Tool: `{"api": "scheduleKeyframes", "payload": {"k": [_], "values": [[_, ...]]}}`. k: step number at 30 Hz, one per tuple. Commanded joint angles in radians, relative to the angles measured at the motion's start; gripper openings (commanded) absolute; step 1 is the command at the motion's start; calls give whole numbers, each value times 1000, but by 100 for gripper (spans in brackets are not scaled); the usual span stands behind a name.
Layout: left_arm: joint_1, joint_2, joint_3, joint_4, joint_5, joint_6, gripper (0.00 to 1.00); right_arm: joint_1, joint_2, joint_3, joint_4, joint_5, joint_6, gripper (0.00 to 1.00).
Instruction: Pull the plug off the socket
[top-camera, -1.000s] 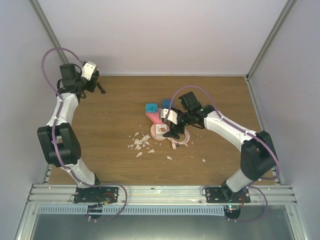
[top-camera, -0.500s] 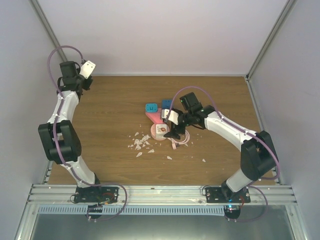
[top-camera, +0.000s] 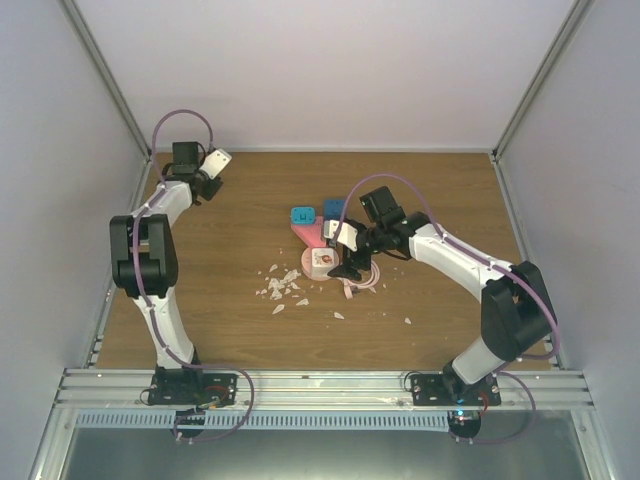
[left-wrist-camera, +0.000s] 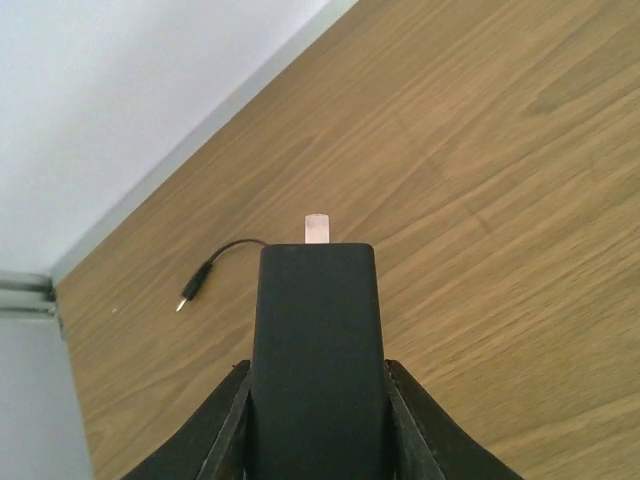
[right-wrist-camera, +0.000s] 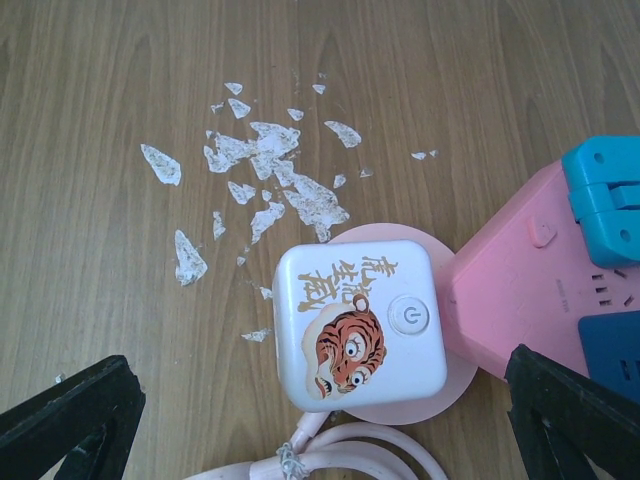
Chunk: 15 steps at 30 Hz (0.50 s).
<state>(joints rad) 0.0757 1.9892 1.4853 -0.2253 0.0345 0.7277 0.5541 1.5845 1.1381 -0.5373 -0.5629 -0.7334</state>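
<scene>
The salmon-pink socket lies mid-table, its corner also visible in the right wrist view. A light blue plug and a dark blue one sit in it. At the far left, well away from the socket, my left gripper is shut on a black plug. The plug's metal prong points ahead and its thin cable ends in a small jack. My right gripper hangs open over a white tiger-print cube on a round pink disc.
White shards litter the wood left of the cube. A coiled pink cable lies under my right gripper. White walls enclose the table, and the back-left wall stands close to my left gripper.
My left arm has folded and swung its gripper rightward along the back of the table, still holding the black plug. The right arm has not moved.
</scene>
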Motion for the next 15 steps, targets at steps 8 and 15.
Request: {"api": "scheduleKeyframes", "payload": {"k": [8,15], "values": [[-26,94,94,-30,32,-63,17,-17,-11,-21,13,-32,-17,100],[-23,71,92,-86,133,-76,47,-19,-17,-24,12,-44,-17,100]]}}
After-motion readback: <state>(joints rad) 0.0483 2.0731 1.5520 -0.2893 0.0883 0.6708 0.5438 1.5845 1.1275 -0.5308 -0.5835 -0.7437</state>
